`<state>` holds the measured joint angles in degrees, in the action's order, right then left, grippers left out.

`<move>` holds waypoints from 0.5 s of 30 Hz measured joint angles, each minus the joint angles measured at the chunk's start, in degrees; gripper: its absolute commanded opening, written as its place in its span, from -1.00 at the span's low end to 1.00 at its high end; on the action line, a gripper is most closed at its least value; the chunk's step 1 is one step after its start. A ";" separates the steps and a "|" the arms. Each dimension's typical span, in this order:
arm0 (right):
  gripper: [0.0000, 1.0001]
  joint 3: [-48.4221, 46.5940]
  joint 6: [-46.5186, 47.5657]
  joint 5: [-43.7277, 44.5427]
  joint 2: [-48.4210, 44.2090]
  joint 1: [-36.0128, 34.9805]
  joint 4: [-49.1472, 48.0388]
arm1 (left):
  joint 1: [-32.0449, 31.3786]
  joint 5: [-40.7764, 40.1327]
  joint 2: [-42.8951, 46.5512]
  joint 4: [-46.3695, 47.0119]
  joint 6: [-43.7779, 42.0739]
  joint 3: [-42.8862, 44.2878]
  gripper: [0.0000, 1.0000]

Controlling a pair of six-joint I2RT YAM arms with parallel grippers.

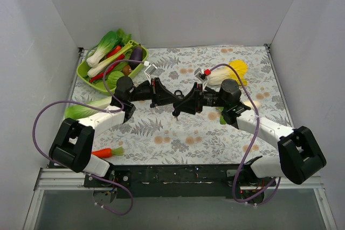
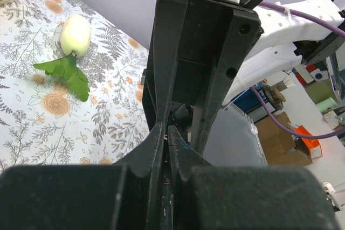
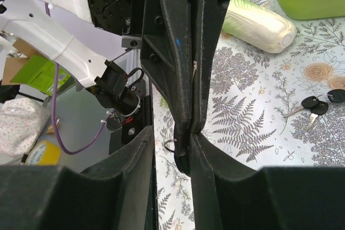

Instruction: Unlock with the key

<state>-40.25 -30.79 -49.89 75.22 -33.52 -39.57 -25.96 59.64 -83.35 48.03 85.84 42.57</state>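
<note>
Centrally, left claw meeting right claw tip to tip, elbows bent

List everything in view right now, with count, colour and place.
basket: one, lime green, far-left corner, full of vegetables
napa cabbage: one, white and green, beside the left arm
carrot: one, orange, near-left edge
yellow vegetable: one, far right of centre, kind unclear
turnip: one, white with a green leaf, by the right arm
keys: one bunch, black heads, lying on the cloth
cloth: one, floral, covering the table
left gripper: black, shut, at centre
right gripper: black, partly open, meeting the left; what they pinch is hidden
</note>
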 measured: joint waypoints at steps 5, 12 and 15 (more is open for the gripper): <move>-0.54 0.02 -1.22 0.31 0.26 0.02 -1.33 | 0.00 0.26 0.98 -0.02 -0.46 0.00 -1.00; -0.97 0.76 -3.26 0.79 0.61 0.02 -2.84 | -0.04 1.42 1.27 0.00 -1.25 0.00 -1.00; -0.97 0.76 -4.13 1.33 1.05 0.02 -3.37 | -0.04 1.49 1.29 -0.11 -1.66 0.00 -1.00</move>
<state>-39.48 -34.92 -48.56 76.27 -33.50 -42.94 -26.00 61.12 -82.06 47.92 84.18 42.57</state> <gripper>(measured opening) 0.048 0.029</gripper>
